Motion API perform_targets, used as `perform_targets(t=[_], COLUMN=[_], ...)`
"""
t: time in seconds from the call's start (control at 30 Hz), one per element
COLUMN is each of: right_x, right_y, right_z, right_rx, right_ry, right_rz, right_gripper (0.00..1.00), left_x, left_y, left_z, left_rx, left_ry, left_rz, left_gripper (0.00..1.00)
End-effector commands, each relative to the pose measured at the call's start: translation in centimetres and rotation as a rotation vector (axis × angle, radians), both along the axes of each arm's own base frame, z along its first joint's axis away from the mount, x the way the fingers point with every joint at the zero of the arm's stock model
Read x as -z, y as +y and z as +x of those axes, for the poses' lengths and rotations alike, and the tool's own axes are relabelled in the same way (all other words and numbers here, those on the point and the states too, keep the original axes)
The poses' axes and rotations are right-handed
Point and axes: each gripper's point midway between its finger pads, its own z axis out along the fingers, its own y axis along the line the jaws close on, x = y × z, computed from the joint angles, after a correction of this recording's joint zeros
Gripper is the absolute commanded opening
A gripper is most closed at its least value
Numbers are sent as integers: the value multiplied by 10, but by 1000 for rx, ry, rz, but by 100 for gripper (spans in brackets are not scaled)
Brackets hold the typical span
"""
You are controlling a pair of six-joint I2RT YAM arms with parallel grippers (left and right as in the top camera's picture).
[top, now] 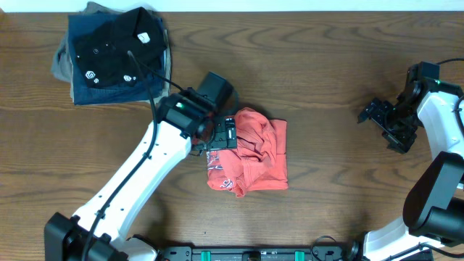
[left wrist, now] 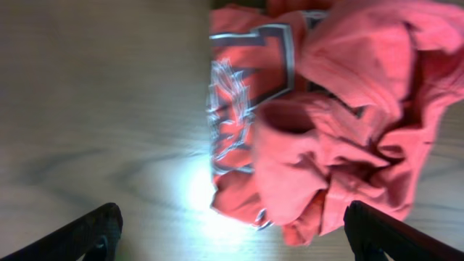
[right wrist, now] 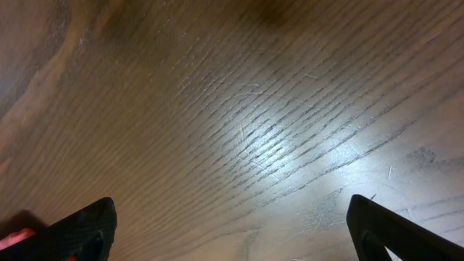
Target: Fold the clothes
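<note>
The red-orange T-shirt [top: 254, 154] lies crumpled in a rough bundle at the table's middle, its printed lettering showing on the left side. In the left wrist view the shirt [left wrist: 326, 116] fills the upper right, folds bunched over the print. My left gripper [top: 220, 138] hovers at the shirt's left edge; its fingers [left wrist: 232, 235] are spread wide with nothing between them. My right gripper [top: 388, 123] is far to the right over bare wood, fingers [right wrist: 232, 232] spread wide and empty.
A stack of folded garments [top: 112, 54] sits at the back left: a black shirt with small white logos on top of blue and khaki pieces. The wooden table [top: 326, 65] extends around the shirt.
</note>
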Motion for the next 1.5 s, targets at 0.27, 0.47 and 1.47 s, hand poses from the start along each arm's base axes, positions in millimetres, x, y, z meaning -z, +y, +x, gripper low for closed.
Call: perform_targets(t=[0.27, 0.47, 1.47], right_x=[-5, -5, -5], right_y=[-2, -3, -2], right_z=[3, 3, 3], right_rx=[-9, -9, -9], right_ry=[-17, -17, -17], right_rz=[-9, -9, -9], right_gripper=[99, 99, 99], left_x=[53, 79, 85], left_y=[-39, -40, -130], left_z=[-21, -21, -43], left_rx=[143, 130, 368], left_ry=[132, 169, 97], left_rz=[-239, -228, -329], left_gripper=[98, 98, 75])
